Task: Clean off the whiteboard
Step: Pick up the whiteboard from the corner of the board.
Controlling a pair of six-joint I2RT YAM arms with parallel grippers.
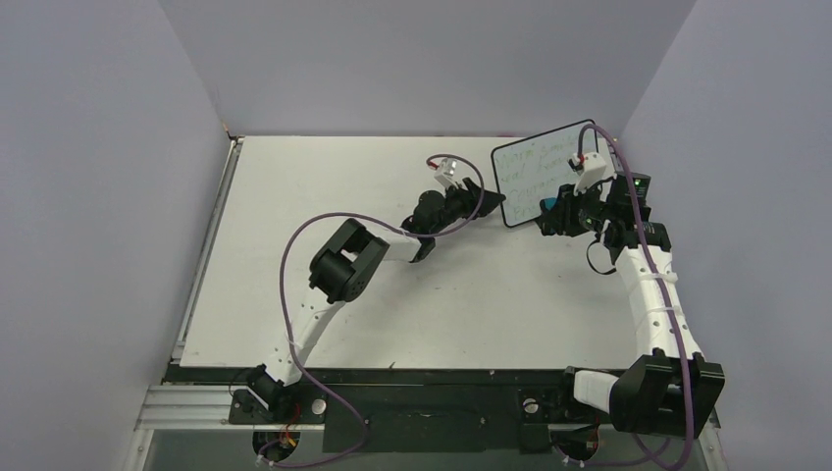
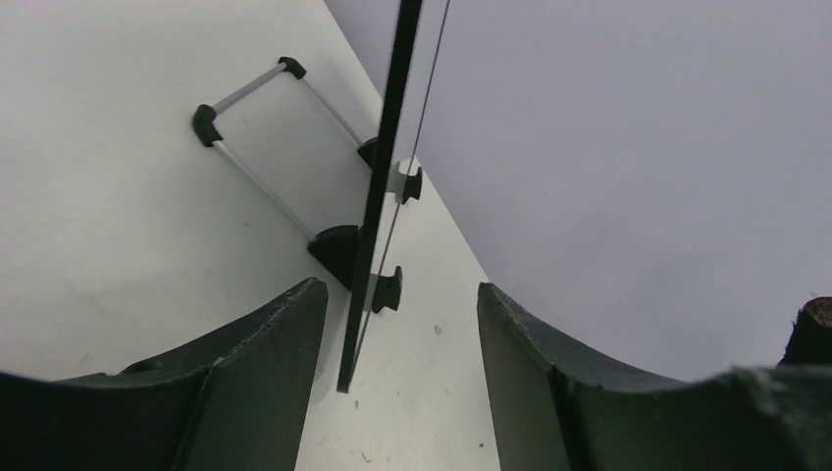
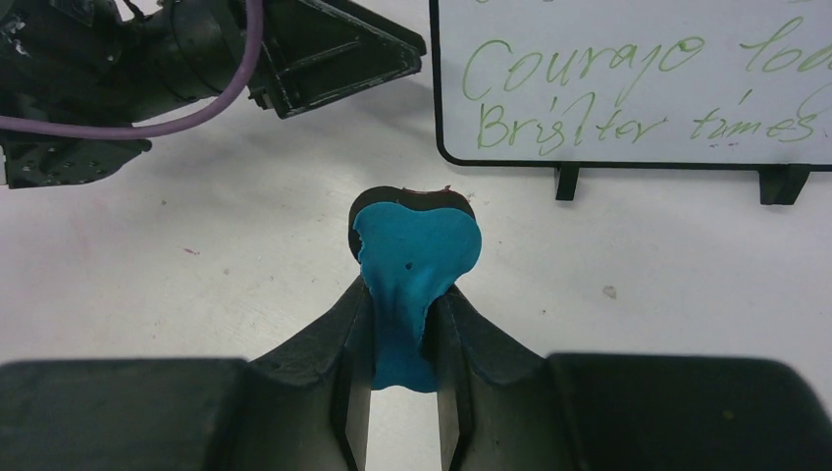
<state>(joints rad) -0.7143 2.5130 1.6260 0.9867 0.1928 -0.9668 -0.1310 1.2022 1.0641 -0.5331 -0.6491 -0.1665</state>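
Observation:
The whiteboard (image 1: 543, 167) stands tilted on a wire stand at the back right, with green handwriting across its face (image 3: 638, 83). My left gripper (image 1: 491, 203) is at the board's left side. In the left wrist view the board's thin black edge (image 2: 378, 196) runs down between the open jaws (image 2: 400, 289), nearer the left finger (image 2: 280, 363), with a gap on both sides. My right gripper (image 1: 546, 214) hovers in front of the board's lower edge, shut on a blue bone-shaped eraser (image 3: 417, 260), which points at the board from a short way off.
The stand's wire legs with black feet (image 2: 250, 123) spread over the table behind the board. The grey enclosure walls (image 1: 687, 118) rise close behind and to the right of the board. The left arm's wrist and purple cable (image 3: 177, 59) sit just left of the board.

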